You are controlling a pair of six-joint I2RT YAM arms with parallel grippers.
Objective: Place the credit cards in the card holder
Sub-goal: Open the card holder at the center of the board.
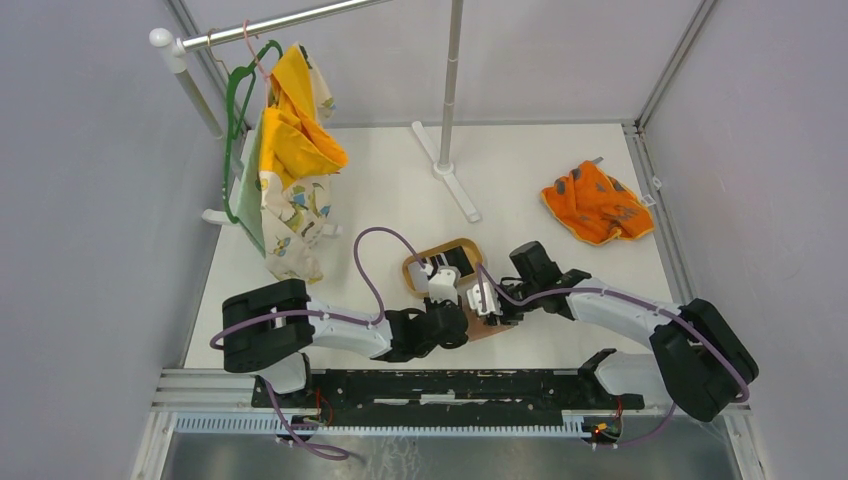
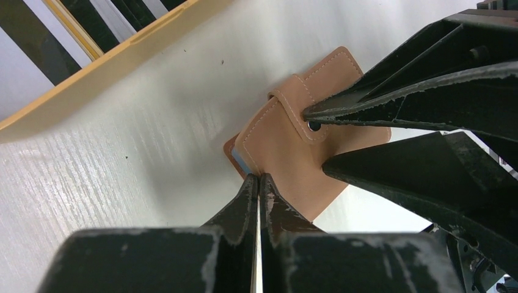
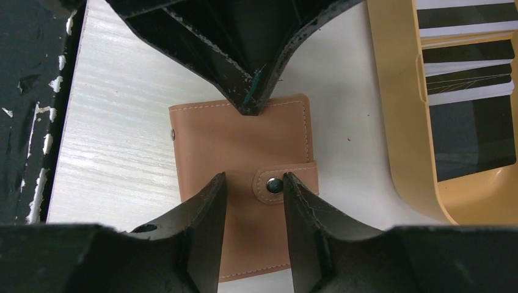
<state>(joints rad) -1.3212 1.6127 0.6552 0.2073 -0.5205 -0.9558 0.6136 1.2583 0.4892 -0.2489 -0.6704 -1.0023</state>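
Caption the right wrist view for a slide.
Closed card holder, right hand open over its snap strap, left hand shut at its edge; credit cards in the tray.

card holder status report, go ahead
Left gripper shut, tips at edge of card holder. Right gripper open, jaws astride the strap tab. Holder closed, snap done up; credit cards in the tray.

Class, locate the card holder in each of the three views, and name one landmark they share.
Top external: card holder low centre, below-right of the wooden tray.
Left wrist: card holder centre, strap closed.
Right wrist: card holder centre, strap closed.
Shared landmark: wooden tray, in all three.
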